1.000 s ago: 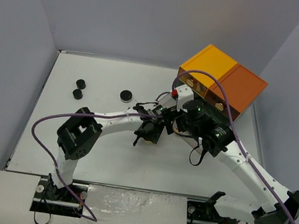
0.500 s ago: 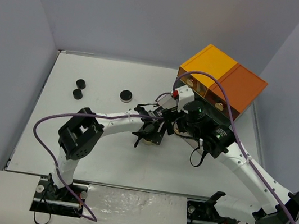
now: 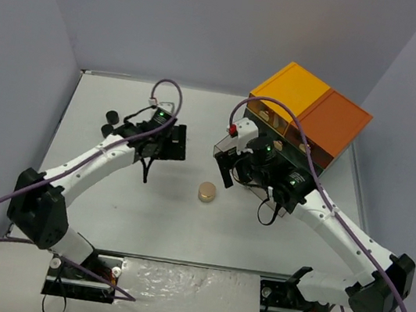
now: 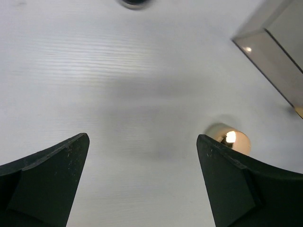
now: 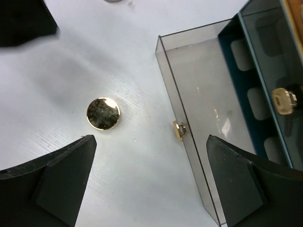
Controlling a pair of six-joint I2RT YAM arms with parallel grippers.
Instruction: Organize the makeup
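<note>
The tan round compact (image 3: 206,192) lies alone on the white table; it shows gold in the right wrist view (image 5: 103,113) and peeks out behind a finger in the left wrist view (image 4: 232,138). My left gripper (image 3: 164,143) (image 4: 142,139) hangs open and empty to the compact's back left, above bare table. My right gripper (image 3: 241,173) (image 5: 150,139) is open and empty over the table between the compact and the pulled-out smoked drawer (image 5: 208,90) with its gold knob (image 5: 179,130). Two round black jars (image 3: 111,115) (image 3: 107,130) sit at the far left.
The orange-topped drawer box (image 3: 310,109) stands at the back right, partly behind my right arm. Another dark jar (image 4: 135,2) shows at the top edge of the left wrist view. Grey walls close in the table on three sides.
</note>
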